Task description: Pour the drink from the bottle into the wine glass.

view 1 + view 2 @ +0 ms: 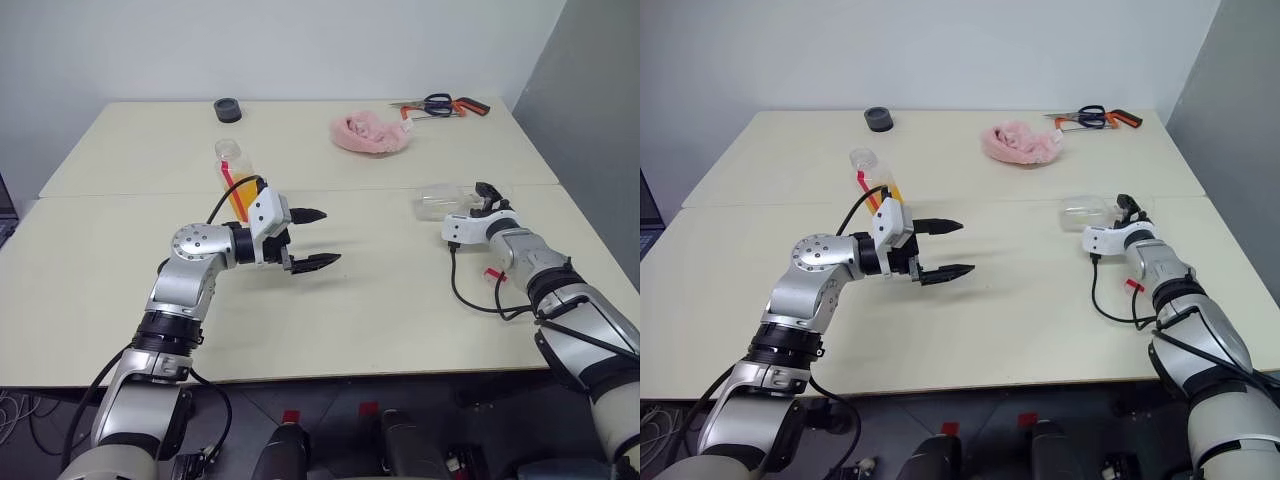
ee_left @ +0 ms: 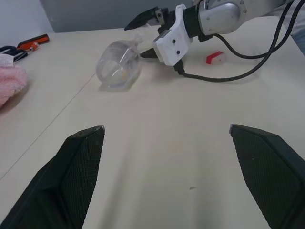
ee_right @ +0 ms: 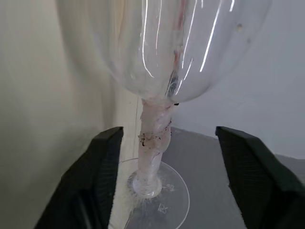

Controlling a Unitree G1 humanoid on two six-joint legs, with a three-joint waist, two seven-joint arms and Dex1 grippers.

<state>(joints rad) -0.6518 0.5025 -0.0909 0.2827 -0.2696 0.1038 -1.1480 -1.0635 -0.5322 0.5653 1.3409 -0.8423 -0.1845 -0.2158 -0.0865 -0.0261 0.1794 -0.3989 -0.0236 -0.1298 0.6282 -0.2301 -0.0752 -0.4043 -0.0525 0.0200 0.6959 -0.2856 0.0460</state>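
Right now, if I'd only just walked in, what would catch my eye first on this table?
Probably the wine glass lying on its side near the table's right edge, with the right gripper at its stem, fingers either side but not closed on it. Next, the bottle of bright orange drink standing upright at centre left, just behind the open left gripper.

Both head views look forward and down over the table (image 1: 330, 150), sharing nearly the same scene, with the left arm at 8 o'clock and the right at 4. The left wrist camera looks low across the tabletop toward the wine glass (image 2: 116, 67) lying at 11 o'clock. The right wrist camera sits very close to that glass's stem (image 3: 153, 143), dead centre
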